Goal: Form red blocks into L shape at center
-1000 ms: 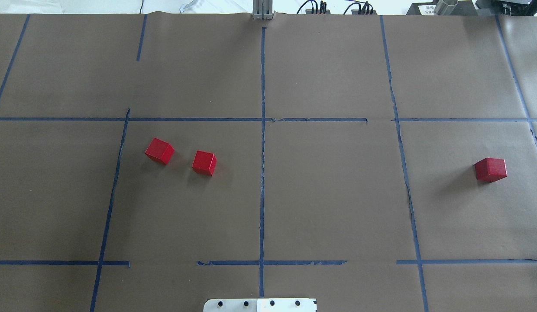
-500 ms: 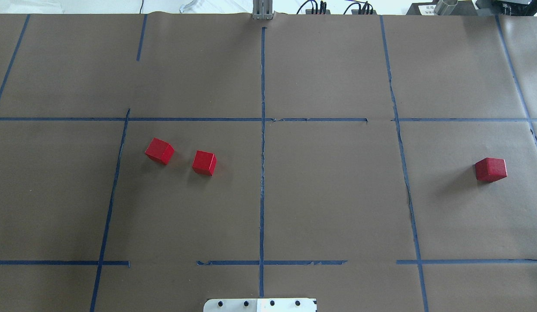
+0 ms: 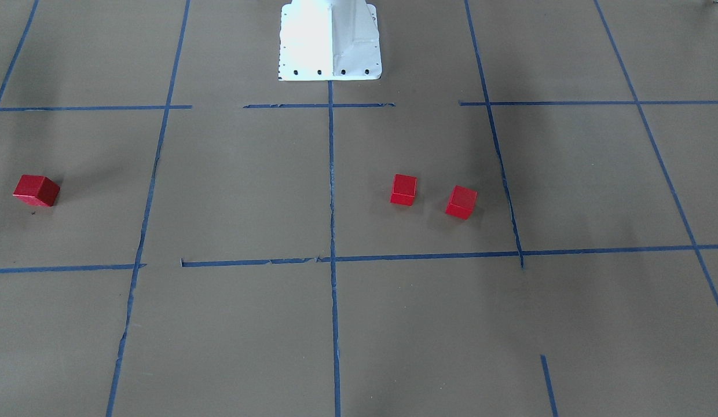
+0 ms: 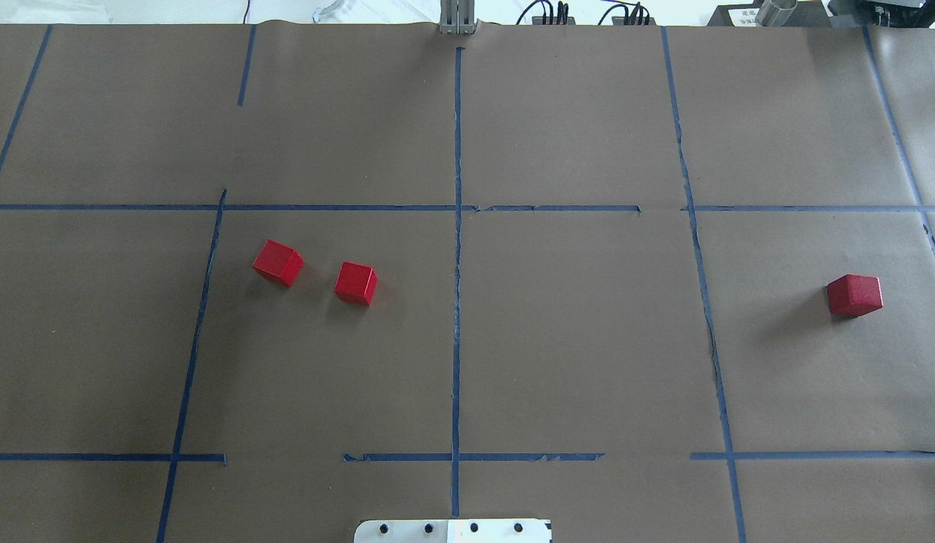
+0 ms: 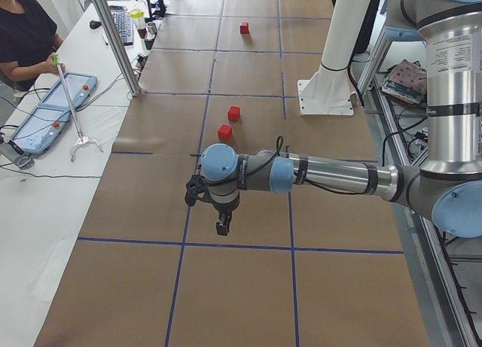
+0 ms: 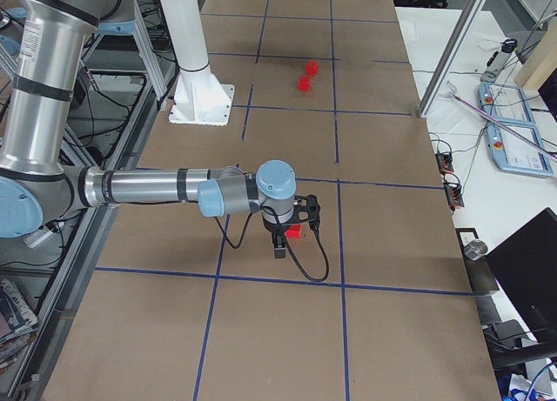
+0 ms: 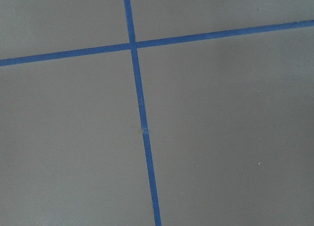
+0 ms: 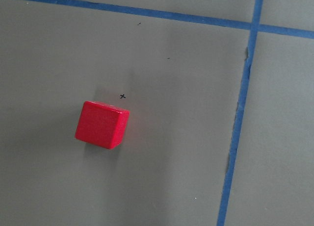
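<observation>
Two red blocks [image 4: 278, 262] [image 4: 356, 283] sit apart in the left half of the center cell [image 4: 573, 332], which has a blue tape line through it. The third red block [image 4: 854, 295] sits in the cell to the right; the right wrist view shows it [image 8: 102, 124] below the camera. My right gripper [image 6: 280, 244] shows at the top edge of the exterior left view and in the exterior right view, low beside that block [image 6: 294, 232]. My left gripper [image 5: 222, 225] shows only in the exterior left view, over bare paper near a tape line. I cannot tell whether either is open or shut.
The white robot base plate [image 4: 452, 530] stands at the near table edge. A metal post [image 5: 113, 38] stands at the far edge. An operator [image 5: 22, 31] and teach pendants [image 5: 56, 110] are at a side table beyond it.
</observation>
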You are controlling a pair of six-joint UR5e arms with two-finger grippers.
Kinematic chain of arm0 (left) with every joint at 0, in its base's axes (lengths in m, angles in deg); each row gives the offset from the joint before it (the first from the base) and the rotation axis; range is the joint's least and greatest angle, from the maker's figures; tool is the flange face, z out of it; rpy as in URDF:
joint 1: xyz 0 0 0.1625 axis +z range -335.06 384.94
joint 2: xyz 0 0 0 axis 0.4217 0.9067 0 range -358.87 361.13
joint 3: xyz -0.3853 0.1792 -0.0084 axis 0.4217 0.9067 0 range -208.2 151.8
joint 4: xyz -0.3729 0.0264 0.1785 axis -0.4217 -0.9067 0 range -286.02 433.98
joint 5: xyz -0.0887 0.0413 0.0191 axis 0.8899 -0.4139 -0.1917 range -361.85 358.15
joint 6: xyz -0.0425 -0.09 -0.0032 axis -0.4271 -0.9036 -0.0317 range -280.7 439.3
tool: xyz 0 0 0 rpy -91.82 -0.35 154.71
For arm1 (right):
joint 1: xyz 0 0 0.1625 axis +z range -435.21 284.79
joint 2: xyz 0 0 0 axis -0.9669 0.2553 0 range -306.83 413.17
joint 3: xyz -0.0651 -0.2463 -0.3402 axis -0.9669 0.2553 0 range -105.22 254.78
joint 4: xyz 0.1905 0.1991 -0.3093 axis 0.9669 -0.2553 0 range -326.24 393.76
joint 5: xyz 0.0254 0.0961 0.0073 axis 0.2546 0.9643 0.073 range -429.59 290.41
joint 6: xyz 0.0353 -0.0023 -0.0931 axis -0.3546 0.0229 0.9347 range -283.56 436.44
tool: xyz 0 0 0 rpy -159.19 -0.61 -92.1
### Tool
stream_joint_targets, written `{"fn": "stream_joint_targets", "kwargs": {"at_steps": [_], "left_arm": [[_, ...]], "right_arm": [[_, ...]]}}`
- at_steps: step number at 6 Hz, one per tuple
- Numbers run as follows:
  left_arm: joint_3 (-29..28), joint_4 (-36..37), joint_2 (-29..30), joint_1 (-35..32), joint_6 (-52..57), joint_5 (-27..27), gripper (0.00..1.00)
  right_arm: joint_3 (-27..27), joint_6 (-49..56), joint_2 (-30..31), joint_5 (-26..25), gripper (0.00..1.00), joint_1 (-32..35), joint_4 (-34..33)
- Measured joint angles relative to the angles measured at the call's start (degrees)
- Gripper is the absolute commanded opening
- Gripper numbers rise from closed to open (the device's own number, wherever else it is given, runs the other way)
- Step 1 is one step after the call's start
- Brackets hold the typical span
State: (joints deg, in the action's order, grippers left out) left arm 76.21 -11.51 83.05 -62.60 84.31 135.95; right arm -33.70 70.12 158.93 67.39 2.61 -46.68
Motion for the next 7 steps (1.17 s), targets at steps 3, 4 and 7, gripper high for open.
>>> {"fn": "stream_joint_targets", "kwargs": {"at_steps": [3, 4, 7], "left_arm": [[0.13, -0.05, -0.55, -0.05, 0.05, 0.01, 1.00], [0.27, -0.09, -0.94, -0.07, 0.16, 0.01, 1.00], [0.40, -0.11, -1.23, -0.03, 0.22, 0.01, 1.00]], "right_arm": [[2.44, -15.05, -5.71, -1.52, 1.00, -8.69, 3.53], [4.62, -21.47, -7.89, -3.34, 1.00, -10.98, 5.34], [10.02, -42.73, -8.87, -9.10, 0.99, -17.43, 19.24]]}}
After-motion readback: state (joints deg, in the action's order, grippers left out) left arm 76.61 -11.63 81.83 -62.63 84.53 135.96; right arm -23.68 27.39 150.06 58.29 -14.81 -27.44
